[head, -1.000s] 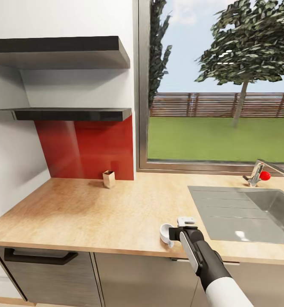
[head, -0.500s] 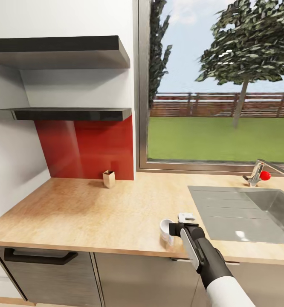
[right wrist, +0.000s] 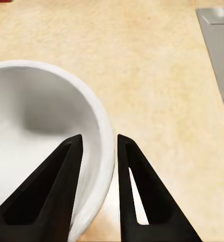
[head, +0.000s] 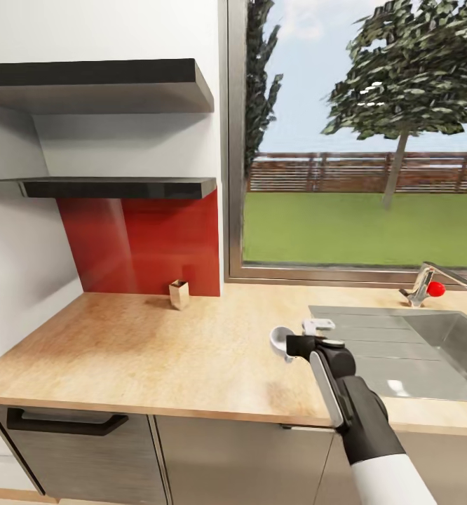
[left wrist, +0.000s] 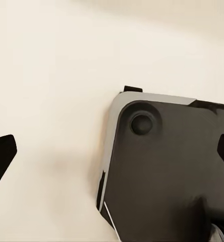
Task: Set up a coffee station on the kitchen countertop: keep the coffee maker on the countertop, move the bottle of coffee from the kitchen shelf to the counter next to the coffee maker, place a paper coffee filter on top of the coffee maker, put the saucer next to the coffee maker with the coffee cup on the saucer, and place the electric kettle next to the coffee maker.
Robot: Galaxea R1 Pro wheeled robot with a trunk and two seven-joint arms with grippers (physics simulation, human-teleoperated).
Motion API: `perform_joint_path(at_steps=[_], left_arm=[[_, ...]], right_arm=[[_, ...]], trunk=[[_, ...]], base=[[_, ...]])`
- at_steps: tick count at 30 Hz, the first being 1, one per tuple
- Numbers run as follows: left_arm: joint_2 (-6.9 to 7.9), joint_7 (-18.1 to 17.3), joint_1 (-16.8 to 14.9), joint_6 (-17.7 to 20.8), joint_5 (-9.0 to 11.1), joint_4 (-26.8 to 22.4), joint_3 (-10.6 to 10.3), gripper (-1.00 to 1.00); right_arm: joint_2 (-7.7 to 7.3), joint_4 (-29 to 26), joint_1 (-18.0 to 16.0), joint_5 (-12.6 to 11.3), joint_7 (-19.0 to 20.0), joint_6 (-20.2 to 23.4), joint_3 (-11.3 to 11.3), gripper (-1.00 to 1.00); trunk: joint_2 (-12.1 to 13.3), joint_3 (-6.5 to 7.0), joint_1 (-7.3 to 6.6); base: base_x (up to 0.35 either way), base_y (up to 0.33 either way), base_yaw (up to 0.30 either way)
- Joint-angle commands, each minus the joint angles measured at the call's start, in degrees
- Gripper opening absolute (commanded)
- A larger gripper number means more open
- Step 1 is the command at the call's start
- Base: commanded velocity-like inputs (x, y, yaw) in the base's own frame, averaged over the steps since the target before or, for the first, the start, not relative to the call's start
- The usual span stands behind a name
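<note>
My right gripper (head: 294, 345) is shut on the rim of the white coffee cup (head: 280, 341) and holds it tilted just above the light wood kitchen countertop (head: 156, 351), left of the sink. In the right wrist view one black finger (right wrist: 61, 186) sits inside the coffee cup (right wrist: 36, 151) and the other outside, with the rim clamped at the right gripper (right wrist: 99, 139). The left gripper (left wrist: 112, 151) is open, its dark fingertips (left wrist: 1, 156) wide apart over a pale floor and a dark grey part of the robot (left wrist: 167, 166).
A steel sink (head: 402, 351) with a tap and red knob (head: 435, 288) lies to the right. A small beige box (head: 179, 294) stands by the red backsplash (head: 149, 242). Two dark shelves (head: 121, 187) hang above, beside a window. A handled cabinet front (head: 65, 422) is below.
The right arm has lifted the cup and carried it farther in over the countertop, slightly to the right. The cup stays clamped.
</note>
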Motion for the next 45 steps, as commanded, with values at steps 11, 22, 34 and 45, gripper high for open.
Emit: perform_joint_path(at_steps=[11, 22, 34, 45], left_arm=[[-0.13, -0.20, -0.04, -0.43, 0.70, -0.07, -0.38, 1.00], [-0.24, -0.13, -0.04, -0.52, 0.85, -0.24, -0.04, 1.00], [-0.19, -0.13, -0.04, -0.52, 0.85, -0.32, -0.04, 1.00], [-0.17, -0.13, -0.04, -0.52, 0.85, -0.33, -0.04, 1.00]], right_arm=[[-0.26, -2.86, -0.01, -0.75, -0.60, 0.26, 0.48, -1.00], [-0.26, -2.91, -0.01, -0.66, -0.77, 0.34, 0.10, -1.00], [-0.27, -2.96, -0.01, -0.66, -0.77, 0.34, 0.02, -1.00], [-0.29, -2.94, -0.01, -0.66, -0.77, 0.34, 0.02, -1.00]], trunk=[[-0.04, -0.03, 0.02], [-0.04, -0.03, 0.02], [-0.04, -0.03, 0.02], [-0.04, -0.03, 0.02]], base=[[0.000, 0.000, 0.000], [0.000, -0.188, -0.125], [0.000, -0.272, -0.272], [0.000, -0.272, -0.275]])
